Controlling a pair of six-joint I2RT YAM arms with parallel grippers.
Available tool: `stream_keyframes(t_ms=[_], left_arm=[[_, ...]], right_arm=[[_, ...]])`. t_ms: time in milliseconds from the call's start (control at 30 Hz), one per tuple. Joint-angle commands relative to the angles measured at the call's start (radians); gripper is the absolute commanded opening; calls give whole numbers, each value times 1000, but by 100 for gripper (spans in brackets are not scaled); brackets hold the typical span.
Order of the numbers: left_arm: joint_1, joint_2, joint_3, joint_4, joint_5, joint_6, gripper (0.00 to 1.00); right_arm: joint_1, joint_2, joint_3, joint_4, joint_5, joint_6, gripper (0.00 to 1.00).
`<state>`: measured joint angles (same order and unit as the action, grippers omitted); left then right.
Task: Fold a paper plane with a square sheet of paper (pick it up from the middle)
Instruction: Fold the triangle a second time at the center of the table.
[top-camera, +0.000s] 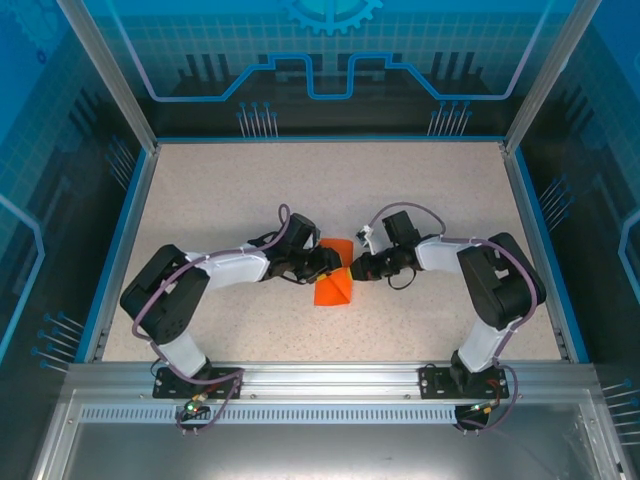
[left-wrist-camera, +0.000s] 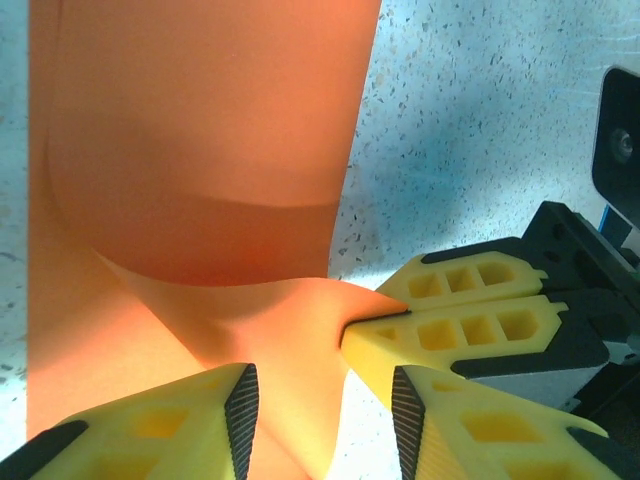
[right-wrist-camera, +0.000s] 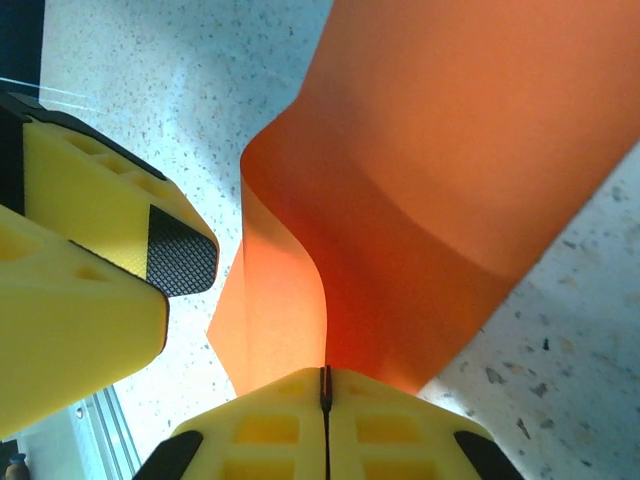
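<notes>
Right gripper (right-wrist-camera: 323, 378) jaws clamp orange sheet (right-wrist-camera: 470, 150).

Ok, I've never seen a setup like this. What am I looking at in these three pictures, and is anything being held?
These are two robot arms bolted side by side at the near edge of a speckled table. The overhead picture looks down from above and behind them, with the left arm on the left and the right arm on the right, meeting in the middle. The other two pictures come from a small camera on each wrist, so the yellow fingers at the bottom edge belong to that arm.

On the table lies an orange sheet of paper, partly bent up off the surface. The right gripper is shut and pinches the paper's edge. The left gripper stands open, with a fold of the paper between its fingers but not clamped.
</notes>
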<state>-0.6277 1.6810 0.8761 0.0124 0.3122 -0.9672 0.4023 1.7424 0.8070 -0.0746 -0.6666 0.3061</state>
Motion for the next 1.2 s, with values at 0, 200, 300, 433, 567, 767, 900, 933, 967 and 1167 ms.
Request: stream_keyframes(t_ms=[0,200,300,433,567,767,900,933,967,1167], left_arm=[[-7,-40,-18,-18,-41,11,44],[-7,-42,-11,-31,-40,17,43],[-6,-40,-10,-31,-39,17,44],[-7,-36,-11,-33,-37,16,44],[-7,-37,-8,-35,-38,19,44],[-7,-34,-5,-40,-35,18,44],[-7,-35,-5,-46,-33,20,44],[-7,-35,-5,-48,-32,22,44],[-7,-34,-5,-48,-32,22,44],[-7,-20,3,-48,-22,20,44]], right_arm=[[-19,26,37,-51,-40,-44,7],[-17,47,63,-87,-64,-68,9],[-13,44,67,-111,-62,-84,10],[-15,55,88,-152,-24,-91,11],[-7,71,99,-146,-38,-91,11],[10,106,124,-145,-32,-87,11],[12,105,120,-147,-19,-83,11],[11,99,114,-147,-17,-84,11],[12,94,110,-146,-11,-81,11],[13,60,80,-135,-8,-65,12]])
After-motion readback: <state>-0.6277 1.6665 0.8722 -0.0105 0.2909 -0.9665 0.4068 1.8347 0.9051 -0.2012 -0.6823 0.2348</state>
